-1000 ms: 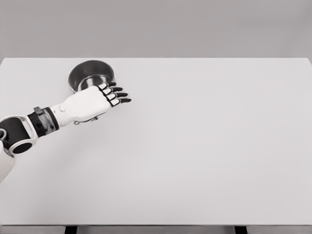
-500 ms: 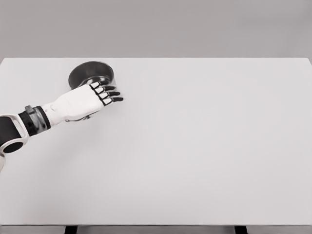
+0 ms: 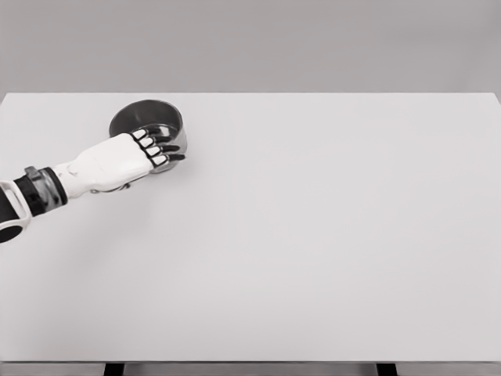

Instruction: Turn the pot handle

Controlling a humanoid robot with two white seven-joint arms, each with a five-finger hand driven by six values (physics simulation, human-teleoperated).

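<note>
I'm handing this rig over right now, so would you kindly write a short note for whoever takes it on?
Left hand: over the near side of the pot, fingers stretched out against its wall; no closed grasp can be seen.
Right hand: not in view.
Pot: upright at the far left of the white table, partly covered by the hand. Its handle is hidden, so its direction cannot be told.
Done: the hand has reached the pot.
Left: find and grip the handle, turn it, then check the result, which cannot be judged from this view.
</note>
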